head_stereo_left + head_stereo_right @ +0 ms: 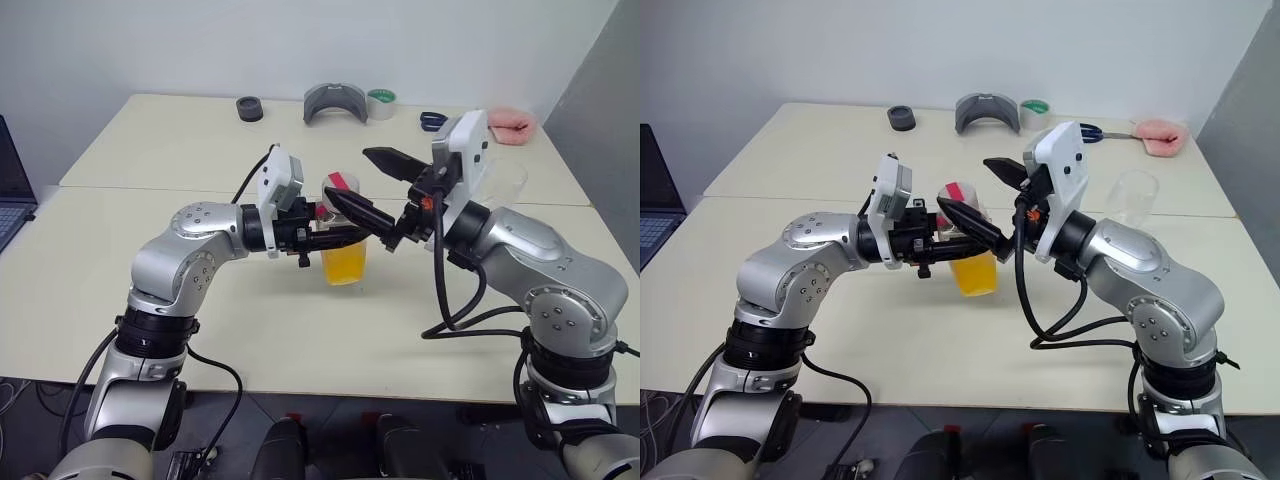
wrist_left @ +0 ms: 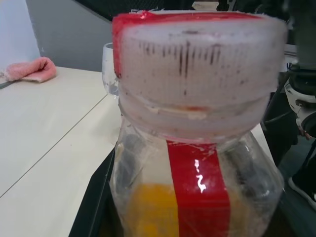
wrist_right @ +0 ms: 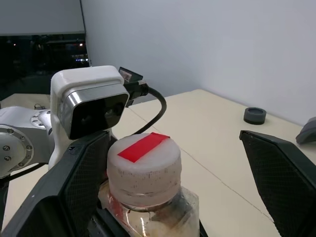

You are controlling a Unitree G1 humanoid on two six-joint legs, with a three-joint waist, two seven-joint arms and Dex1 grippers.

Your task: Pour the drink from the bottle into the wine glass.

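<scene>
Bottle: small clear plastic bottle (image 1: 342,238) with a white cap and red label strip, upright above the cream table (image 1: 140,260), orange-yellow drink (image 1: 343,264) in its lower part.
Left gripper (image 1: 350,222): clamped on the bottle's body below the cap.
Right gripper (image 1: 377,185): fingers spread wide, straddling the cap, holding nothing.
Wine glass: clear stemmed glass (image 1: 1134,199), standing on the table behind the right arm, well apart.

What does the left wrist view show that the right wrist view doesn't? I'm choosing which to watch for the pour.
Left wrist view alone: the drink in the bottle, the wine glass behind it and a pink cloth. Right wrist view alone: the right gripper with jaws wide open either side of the cap, and a black ring on the table. Both: the bottle and its cap.
</scene>
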